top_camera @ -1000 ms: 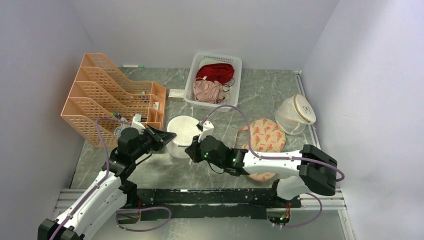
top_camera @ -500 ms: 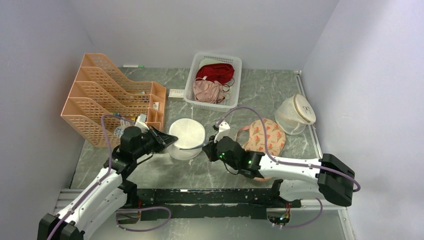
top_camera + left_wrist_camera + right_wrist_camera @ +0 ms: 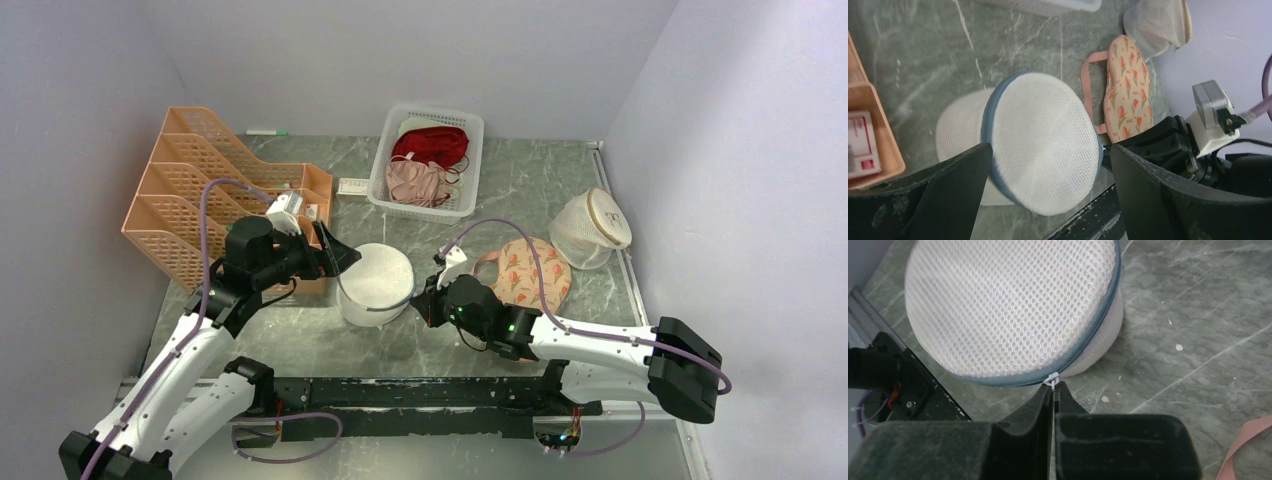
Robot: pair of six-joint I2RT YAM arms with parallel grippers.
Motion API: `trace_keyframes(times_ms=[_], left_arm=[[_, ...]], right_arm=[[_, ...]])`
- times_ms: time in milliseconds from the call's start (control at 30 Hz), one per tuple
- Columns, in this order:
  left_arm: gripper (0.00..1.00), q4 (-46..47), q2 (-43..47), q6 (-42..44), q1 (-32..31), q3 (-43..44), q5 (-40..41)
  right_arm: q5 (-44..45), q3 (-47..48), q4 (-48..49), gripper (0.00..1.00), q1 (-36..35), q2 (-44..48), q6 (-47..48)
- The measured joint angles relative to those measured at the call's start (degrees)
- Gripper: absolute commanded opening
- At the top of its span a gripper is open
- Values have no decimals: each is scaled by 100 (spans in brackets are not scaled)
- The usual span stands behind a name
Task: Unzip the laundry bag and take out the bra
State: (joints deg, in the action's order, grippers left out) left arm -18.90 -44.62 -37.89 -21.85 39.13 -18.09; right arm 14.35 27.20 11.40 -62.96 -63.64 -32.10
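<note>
The laundry bag (image 3: pixel 375 279), a white mesh drum with a blue-grey zipper rim, stands on the table's middle. My left gripper (image 3: pixel 340 258) hangs open just left of it, touching nothing. In the left wrist view the bag (image 3: pixel 1038 115) leans between the spread left gripper (image 3: pixel 1050 148). My right gripper (image 3: pixel 418 300) reaches in from the right. In the right wrist view the right gripper (image 3: pixel 1053 385) is shut on the small white zipper pull (image 3: pixel 1050 379) at the rim of the bag (image 3: pixel 1008 305). The zipper that shows looks closed. The bra is hidden.
An orange file rack (image 3: pixel 200 200) stands at the left, close behind my left arm. A white basket (image 3: pixel 396 185) at the back holds dark red and pale pink garments. A floral pouch (image 3: pixel 530 270) and a translucent mesh bag (image 3: pixel 590 230) lie to the right.
My left gripper has opened, let go of the bag and moved up. The right gripper, still shut on the pull, has moved right, and the bag has shifted right with it.
</note>
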Motion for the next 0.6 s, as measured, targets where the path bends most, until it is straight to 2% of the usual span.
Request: trace_keyframes(times_ms=[200,267,433,600], left_arm=[[100,-310,24,1016,-28,483,-210],[96,-444,-166,1340,-179,625,-195],[86,-570,-743,1779,-1467,824,319],[94,-627,-988,1849,-2739,828,1165]], right_arm=[[-85,149,-17,0,17,105,-22],[-107,232,-37,0,37,94,-48],[-125,363,-63,0,140,87,-162],[-208,365,-146,0,254,94,-282]])
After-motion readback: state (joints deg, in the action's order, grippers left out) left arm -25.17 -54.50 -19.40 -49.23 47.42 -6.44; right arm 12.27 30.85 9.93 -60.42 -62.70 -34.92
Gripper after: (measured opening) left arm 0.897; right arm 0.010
